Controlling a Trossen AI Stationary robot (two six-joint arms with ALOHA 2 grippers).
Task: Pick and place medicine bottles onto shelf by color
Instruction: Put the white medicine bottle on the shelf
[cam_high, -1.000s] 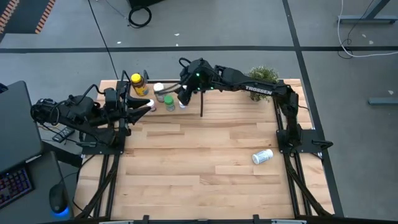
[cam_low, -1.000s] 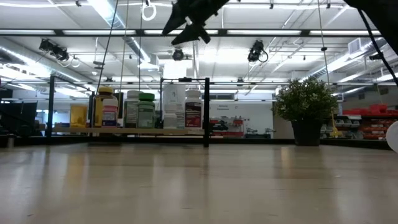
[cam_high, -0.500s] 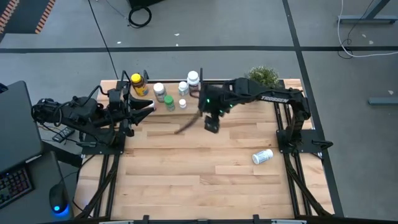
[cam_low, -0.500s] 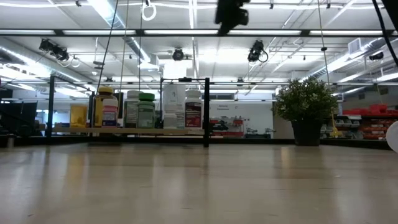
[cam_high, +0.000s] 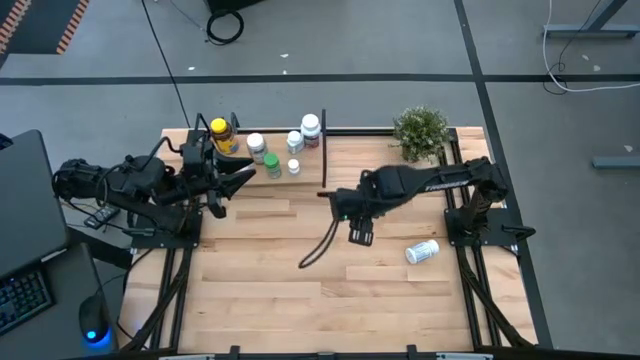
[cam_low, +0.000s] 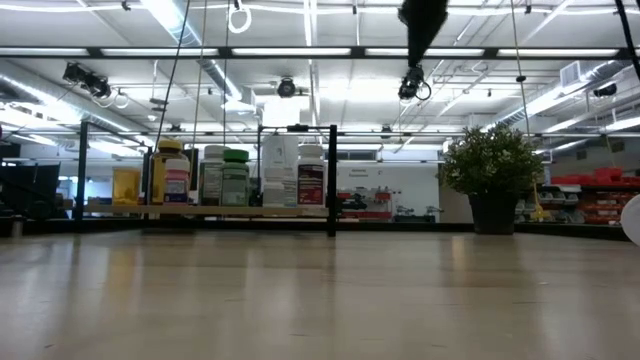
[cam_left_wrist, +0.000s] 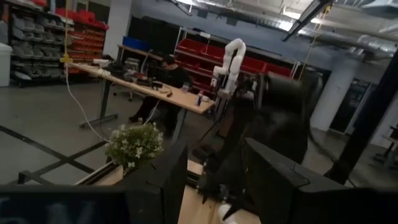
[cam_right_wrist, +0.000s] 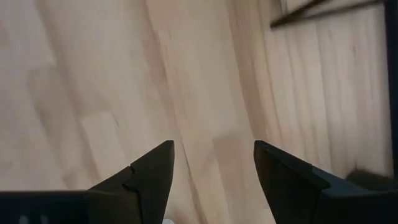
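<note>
Several medicine bottles stand upright in a row on the shelf (cam_high: 323, 150) at the table's far left: an amber one with a yellow cap (cam_high: 219, 129), a green one (cam_high: 272, 162) and white ones (cam_high: 311, 125). In the low view they stand on the shelf board (cam_low: 210, 210). One more white bottle (cam_high: 422, 251) lies on its side on the tabletop near the right edge. My right gripper (cam_high: 358, 234) hangs open over bare wood at mid-table, pointing down (cam_right_wrist: 213, 174). My left gripper (cam_high: 243, 178) waits open, level, just near of the shelf (cam_left_wrist: 214, 186).
A small green potted plant (cam_high: 420, 128) stands at the far right corner, also in the low view (cam_low: 490, 180). The right arm (cam_left_wrist: 273, 118) fills the left wrist view's middle. Bare planks lie between the shelf and the lying bottle. Black frame posts flank both sides of the table.
My right gripper has drawn back from the shelf, travelling toward the table's near and right side to mid-table. The white bottles it covered at the shelf's right end now stand in plain view.
</note>
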